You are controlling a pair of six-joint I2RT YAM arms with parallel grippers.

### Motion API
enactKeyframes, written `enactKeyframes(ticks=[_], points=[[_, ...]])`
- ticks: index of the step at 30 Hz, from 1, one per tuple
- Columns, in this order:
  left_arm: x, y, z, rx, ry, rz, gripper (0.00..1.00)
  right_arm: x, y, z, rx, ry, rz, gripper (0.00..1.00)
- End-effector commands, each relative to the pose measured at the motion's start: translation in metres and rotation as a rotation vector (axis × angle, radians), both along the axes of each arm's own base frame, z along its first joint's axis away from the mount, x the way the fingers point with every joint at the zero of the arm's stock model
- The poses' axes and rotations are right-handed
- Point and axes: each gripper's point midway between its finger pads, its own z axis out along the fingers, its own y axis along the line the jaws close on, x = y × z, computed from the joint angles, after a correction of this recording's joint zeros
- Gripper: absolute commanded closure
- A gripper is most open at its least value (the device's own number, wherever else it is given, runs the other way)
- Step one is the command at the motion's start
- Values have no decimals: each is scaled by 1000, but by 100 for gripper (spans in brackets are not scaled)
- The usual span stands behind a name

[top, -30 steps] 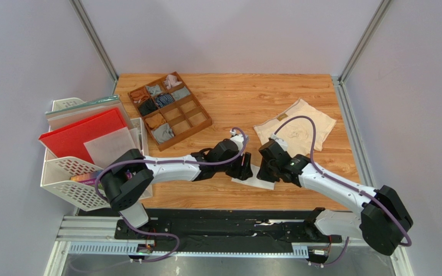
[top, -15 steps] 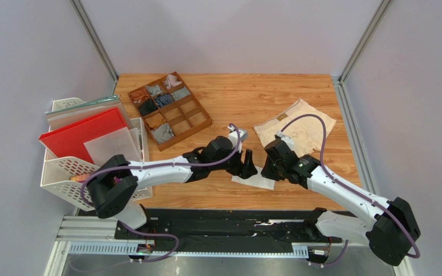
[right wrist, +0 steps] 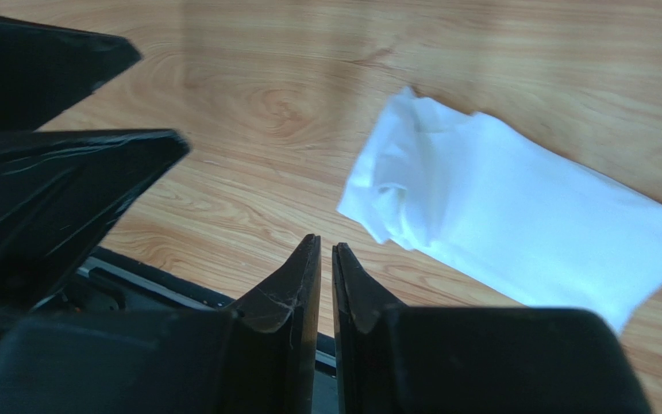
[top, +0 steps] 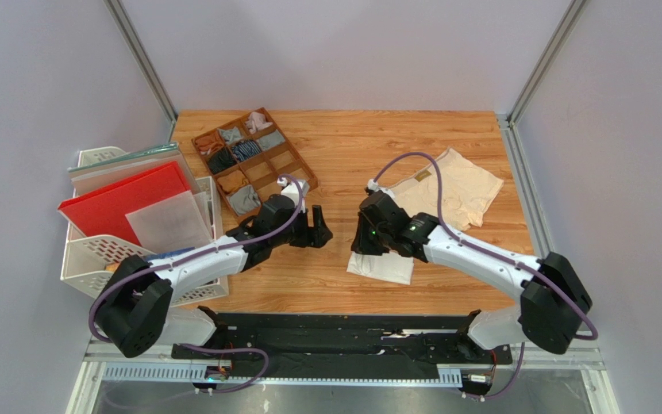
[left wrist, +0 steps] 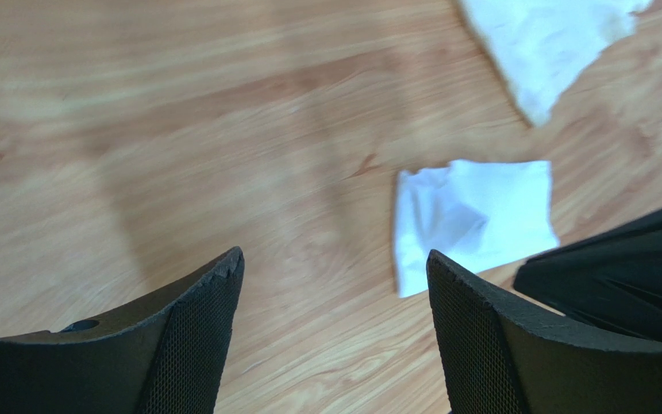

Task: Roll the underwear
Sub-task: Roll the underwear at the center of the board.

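The left gripper (top: 315,231) is held spread wide, with nothing between its fingers (left wrist: 209,297), over bare wood of the table (top: 352,138). The right gripper (top: 365,244) is drawn almost closed, with only a thin slit left between its fingers (right wrist: 296,276), and nothing is grasped in it. The white underwear (top: 383,266) is seen close by at the right gripper's 5 o'clock, lying at the table's 6 o'clock, folded into a strip with one end curled into a small roll. The cream-beige underwear (top: 460,190) is spread flat at the table's 2 o'clock. A wooden compartment tray (top: 308,184) of small rolled garments (top: 244,200) is set at 10 o'clock.
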Motion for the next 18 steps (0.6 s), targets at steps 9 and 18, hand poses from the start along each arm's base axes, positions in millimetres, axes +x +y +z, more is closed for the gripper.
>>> enactKeyframes(ticks=[9,18], points=[[-8,13,-26,-2,72,9,18,18,46,-23,11,36,81,87],[-14,7,-31,-27,86,-27,18,27,11,-47,-97,50,-22,88]])
